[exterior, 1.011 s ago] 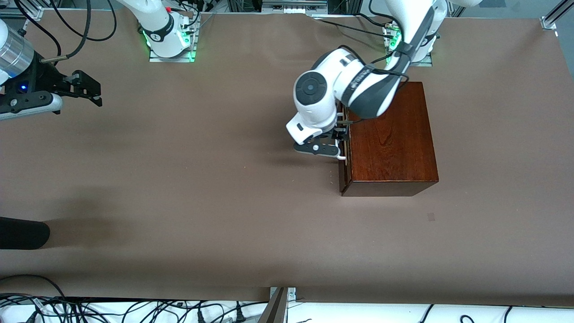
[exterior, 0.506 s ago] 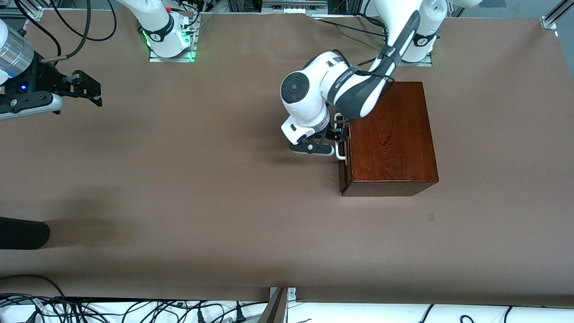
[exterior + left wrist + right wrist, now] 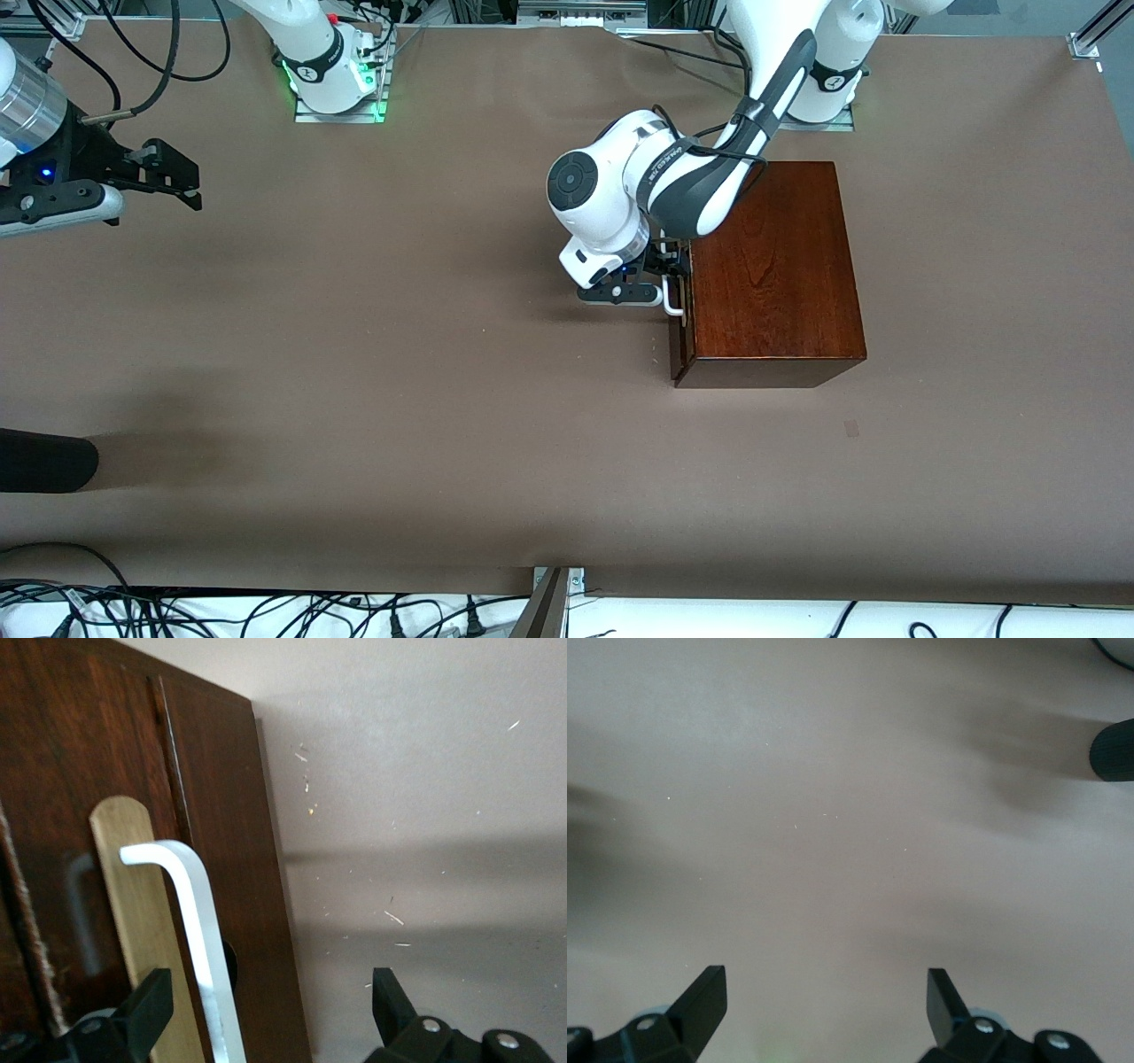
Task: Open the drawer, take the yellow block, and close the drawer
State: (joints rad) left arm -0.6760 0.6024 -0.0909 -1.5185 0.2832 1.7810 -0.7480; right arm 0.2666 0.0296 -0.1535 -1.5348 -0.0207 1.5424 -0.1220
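Drawer (image 3: 679, 328) is flush in the box (image 3: 771, 275), so I can't see inside; no view of the yellow block. White handle (image 3: 199, 930) runs off the left wrist picture's edge, its lower end cut off. From the front my left arm's wrist covers most of the left pincer (image 3: 666, 276). Right pincer (image 3: 182, 182) arm is cut by the frame edge. Dark rounded object (image 3: 44, 461) at the tabletop edge is cropped, can't identify it.

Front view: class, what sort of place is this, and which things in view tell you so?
Probably a robotics lab: two arms bolted to a paper-covered table, loose cables along its edge, and one wooden box set out as a test prop.
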